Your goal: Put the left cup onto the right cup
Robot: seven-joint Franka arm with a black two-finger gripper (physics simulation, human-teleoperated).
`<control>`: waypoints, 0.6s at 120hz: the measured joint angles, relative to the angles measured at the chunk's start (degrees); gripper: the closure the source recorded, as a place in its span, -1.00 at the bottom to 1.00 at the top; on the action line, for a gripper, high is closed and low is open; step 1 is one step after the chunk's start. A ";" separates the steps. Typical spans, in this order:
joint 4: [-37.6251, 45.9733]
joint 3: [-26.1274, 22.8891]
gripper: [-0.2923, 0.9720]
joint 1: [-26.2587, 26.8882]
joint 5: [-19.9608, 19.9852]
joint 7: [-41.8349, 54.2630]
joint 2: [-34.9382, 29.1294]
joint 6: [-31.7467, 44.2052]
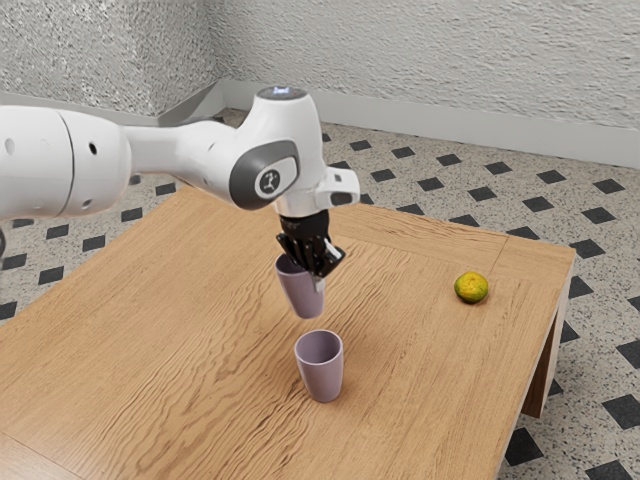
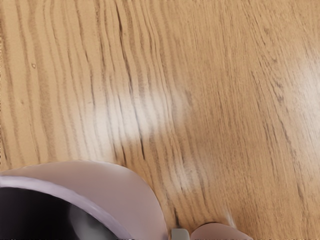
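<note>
My black gripper (image 1: 308, 264) is shut on the rim of a lilac cup (image 1: 300, 292), which hangs tilted in the air above the wooden table (image 1: 150, 340). A second lilac cup (image 1: 320, 365) stands upright on the table just below and slightly toward the exterior view's right of the held one; the two are apart. In the wrist view the held cup (image 2: 100, 195) looms large and blurred under my hand, and the rim of the standing cup (image 2: 217, 232) peeks in beside it.
A green-yellow citrus fruit (image 1: 471, 288) lies near the table's far right side. The table's right edge (image 1: 545, 330) drops to a checkered floor. Bare wood (image 2: 175, 90) lies under my hand.
</note>
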State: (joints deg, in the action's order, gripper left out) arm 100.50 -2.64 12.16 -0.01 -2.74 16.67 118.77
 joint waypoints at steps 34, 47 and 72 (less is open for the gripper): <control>1.48 -1.81 0.70 2.23 -3.38 -3.59 -4.19 -3.48; 3.71 -3.68 0.70 2.29 -4.15 -5.15 -6.32 -4.43; 6.79 -6.40 0.70 1.90 -5.40 -8.61 -7.85 -5.39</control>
State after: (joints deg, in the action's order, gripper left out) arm 107.29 -9.04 14.05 -5.41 -11.35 8.82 113.38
